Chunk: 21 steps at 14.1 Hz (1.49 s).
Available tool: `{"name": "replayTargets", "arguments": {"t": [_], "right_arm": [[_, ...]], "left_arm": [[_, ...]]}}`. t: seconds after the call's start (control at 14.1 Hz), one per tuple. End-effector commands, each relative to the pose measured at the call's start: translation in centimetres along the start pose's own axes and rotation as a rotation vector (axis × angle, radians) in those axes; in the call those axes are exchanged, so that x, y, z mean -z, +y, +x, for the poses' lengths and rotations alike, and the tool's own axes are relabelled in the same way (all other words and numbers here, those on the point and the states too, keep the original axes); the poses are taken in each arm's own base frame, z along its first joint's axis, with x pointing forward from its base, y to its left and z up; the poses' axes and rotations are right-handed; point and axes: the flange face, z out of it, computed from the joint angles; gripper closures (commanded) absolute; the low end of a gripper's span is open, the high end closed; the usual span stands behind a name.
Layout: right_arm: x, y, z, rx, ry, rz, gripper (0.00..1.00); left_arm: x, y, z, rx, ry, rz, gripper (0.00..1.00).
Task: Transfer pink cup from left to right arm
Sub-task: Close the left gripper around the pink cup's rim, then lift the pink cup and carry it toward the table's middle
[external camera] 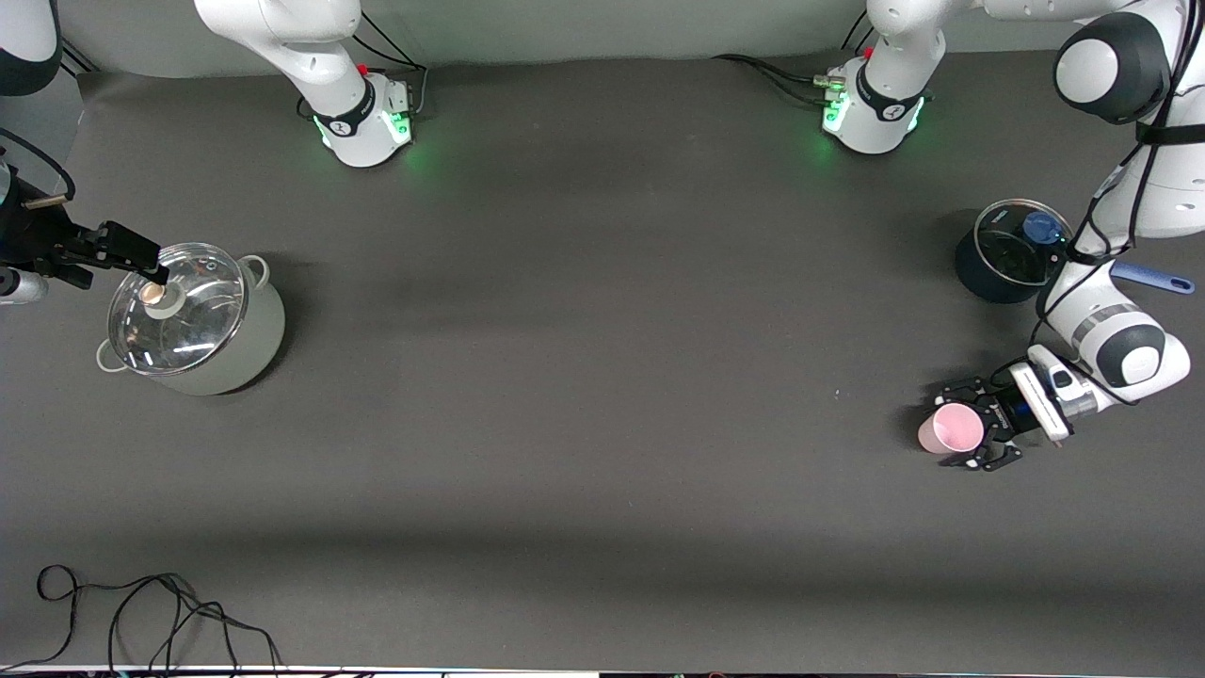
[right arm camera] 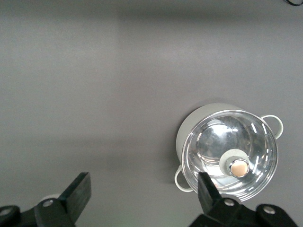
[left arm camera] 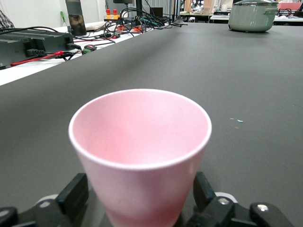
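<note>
The pink cup [external camera: 953, 430] stands mouth up on the dark table toward the left arm's end. My left gripper [external camera: 970, 428] is low at the table, open, with one finger on each side of the cup's lower wall, close to it. In the left wrist view the cup [left arm camera: 142, 156] fills the space between the fingers [left arm camera: 75, 191]. My right gripper [external camera: 155, 270] is open and empty, up in the air over the grey pot at the right arm's end; its wrist view looks down past its own gripper [right arm camera: 144, 189].
A grey pot with a glass lid [external camera: 193, 320] stands at the right arm's end; it also shows in the right wrist view [right arm camera: 227, 151]. A dark pot with a blue-knobbed lid [external camera: 1012, 250] and a blue handle [external camera: 1153, 278] lie near the left arm. Cables [external camera: 141, 612] lie at the front edge.
</note>
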Motion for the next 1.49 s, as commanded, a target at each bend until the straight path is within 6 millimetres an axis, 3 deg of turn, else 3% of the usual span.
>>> {"name": "replayTargets", "arguments": {"t": [0.0, 0.21, 0.28, 0.5, 0.57, 0.78, 0.99, 1.13, 1.42], "right_arm": [[0.2, 0.0, 0.1, 0.002, -0.003, -0.009, 0.00], [0.2, -0.1, -0.1, 0.003, -0.011, -0.008, 0.00], [0.2, 0.0, 0.0, 0.002, -0.011, -0.008, 0.00], [0.2, 0.0, -0.1, 0.002, -0.013, -0.008, 0.00], [0.2, 0.0, 0.0, 0.003, -0.013, -0.008, 0.00], [0.2, 0.0, 0.0, 0.029, -0.016, -0.009, 0.00], [0.4, 0.2, -0.2, 0.028, -0.025, -0.010, 0.00], [0.1, 0.1, -0.1, 0.029, -0.034, -0.009, 0.00], [0.4, 0.4, 0.3, 0.025, -0.027, -0.011, 0.00]], "left_arm": [[0.0, 0.4, 0.1, -0.007, -0.004, 0.018, 0.33], [0.0, 0.5, 0.2, -0.008, -0.005, 0.016, 0.40], [0.1, 0.5, 0.1, -0.007, -0.005, 0.018, 0.49], [0.5, 0.1, 0.8, 0.003, -0.011, 0.025, 0.53], [0.8, -0.3, 1.3, 0.023, -0.026, 0.034, 0.56], [0.4, -1.5, 5.4, 0.089, -0.045, 0.033, 0.58], [-2.5, -1.7, 11.3, 0.174, -0.068, 0.028, 0.58], [-4.8, -1.9, 17.8, 0.254, -0.042, 0.043, 0.58], [-11.7, 1.8, 29.4, 0.349, -0.014, 0.105, 0.59]]}}
